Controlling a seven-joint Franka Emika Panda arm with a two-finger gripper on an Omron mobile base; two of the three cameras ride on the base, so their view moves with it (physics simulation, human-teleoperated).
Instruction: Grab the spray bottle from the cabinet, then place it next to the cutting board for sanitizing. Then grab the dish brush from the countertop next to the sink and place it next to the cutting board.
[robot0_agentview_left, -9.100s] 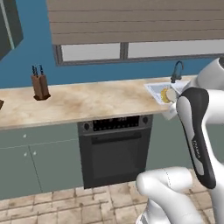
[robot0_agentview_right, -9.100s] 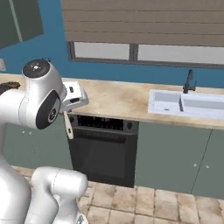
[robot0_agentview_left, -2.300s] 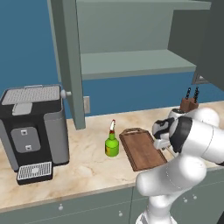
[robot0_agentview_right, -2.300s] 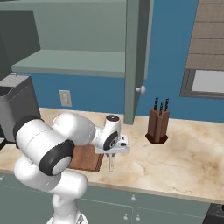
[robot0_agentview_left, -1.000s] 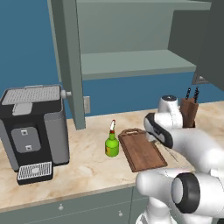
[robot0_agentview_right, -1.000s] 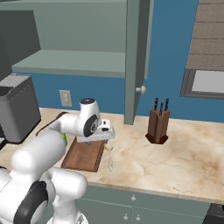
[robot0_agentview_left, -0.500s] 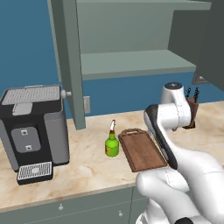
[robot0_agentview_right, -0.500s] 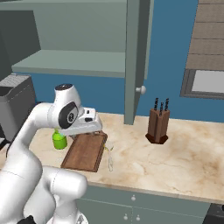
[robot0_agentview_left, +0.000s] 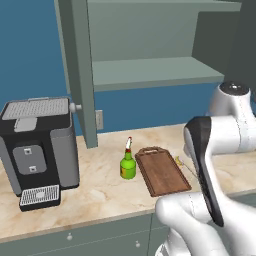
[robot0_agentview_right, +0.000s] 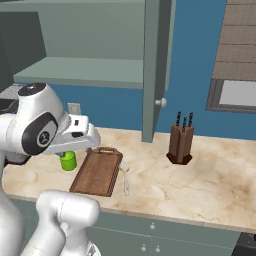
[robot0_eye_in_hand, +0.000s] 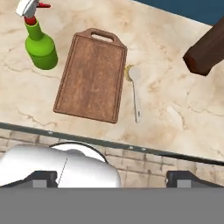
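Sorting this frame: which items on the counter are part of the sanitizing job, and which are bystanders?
Job items: spray bottle, cutting board, dish brush, open cabinet, countertop.
Bystanders: coffee machine, knife block, wall socket.

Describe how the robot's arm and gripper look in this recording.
The arm is built of glossy white rounded shells with dark grey joint bands and a grey cap on one joint. A round emblem marks a dark joint face. The gripper's two fingertips are small dark blocks. No cables show.
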